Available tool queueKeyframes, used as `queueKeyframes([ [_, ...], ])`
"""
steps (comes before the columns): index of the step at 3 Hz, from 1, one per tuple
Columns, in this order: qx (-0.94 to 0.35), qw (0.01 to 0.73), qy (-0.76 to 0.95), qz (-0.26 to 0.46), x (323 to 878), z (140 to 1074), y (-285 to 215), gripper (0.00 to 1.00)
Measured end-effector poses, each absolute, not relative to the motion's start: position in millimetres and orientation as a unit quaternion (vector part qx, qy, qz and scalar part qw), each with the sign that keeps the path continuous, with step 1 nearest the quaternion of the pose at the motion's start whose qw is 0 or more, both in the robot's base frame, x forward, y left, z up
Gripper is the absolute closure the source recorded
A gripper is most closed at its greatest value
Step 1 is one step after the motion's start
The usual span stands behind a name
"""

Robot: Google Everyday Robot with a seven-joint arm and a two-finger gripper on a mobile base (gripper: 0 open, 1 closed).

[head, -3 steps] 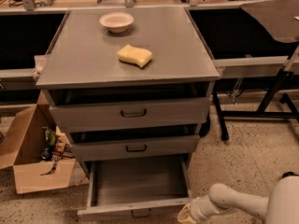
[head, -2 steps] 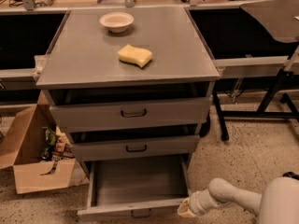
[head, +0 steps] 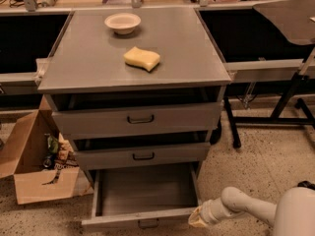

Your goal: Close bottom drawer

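Note:
The bottom drawer [head: 145, 191] of the grey metal cabinet is pulled far out. Its grey inside is empty, and its shallow front panel [head: 123, 221] with a small dark loop handle [head: 148, 223] lies along the lower edge of the view. My gripper [head: 197, 219] is at the end of the white arm, low at the right. It sits at the right end of the drawer's front panel, close to or touching it.
The two upper drawers [head: 140, 118] stand slightly open. A white bowl [head: 122, 22] and a yellow sponge [head: 141, 58] lie on the cabinet top. An open cardboard box [head: 34, 168] with clutter stands on the floor at the left. Black table legs [head: 275, 117] stand at the right.
My arm and gripper have shifted slightly toward the cabinet, closer to the right end of the drawer front. The drawer looks as far open as before.

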State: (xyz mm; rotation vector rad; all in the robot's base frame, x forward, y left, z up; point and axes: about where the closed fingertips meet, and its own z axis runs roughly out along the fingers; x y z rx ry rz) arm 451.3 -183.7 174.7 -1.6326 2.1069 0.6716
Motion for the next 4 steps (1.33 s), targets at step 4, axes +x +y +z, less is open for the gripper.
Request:
queueKeyframes([
  [4,-0.583,0.195,0.752,0.24,451.2,174.6,-183.6,0.0],
])
